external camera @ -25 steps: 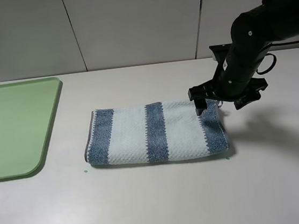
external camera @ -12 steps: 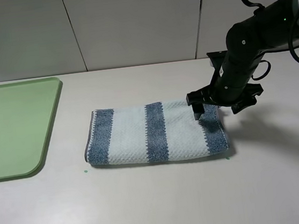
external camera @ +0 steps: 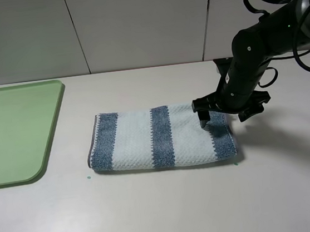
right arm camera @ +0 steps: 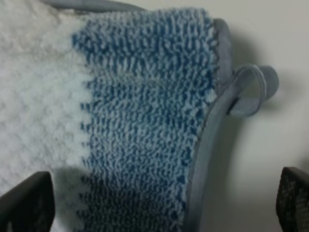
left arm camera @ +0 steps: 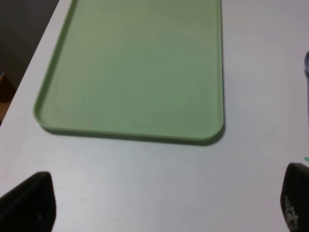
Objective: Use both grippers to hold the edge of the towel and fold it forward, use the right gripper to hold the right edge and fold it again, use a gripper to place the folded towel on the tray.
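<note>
A white table (external camera: 155,217) is seen before a wall of pale panels. At its middle the towel (external camera: 160,136) is laid, folded once into a band whose long axis runs left to right. The right edge (external camera: 226,136), blue-grey stripe and grey hem, lies directly beneath the right gripper (external camera: 224,111), which is held released over the far right corner, jaws spread wide astride stripe and hem, nothing grasped. A short descent is judged necessary before that end can be carried leftward. Farther left the tray (external camera: 11,132) is set, well apart from the towel. The left gripper (left arm camera: 161,203), likewise spread and empty, is held above the table near the tray's rim.
</note>
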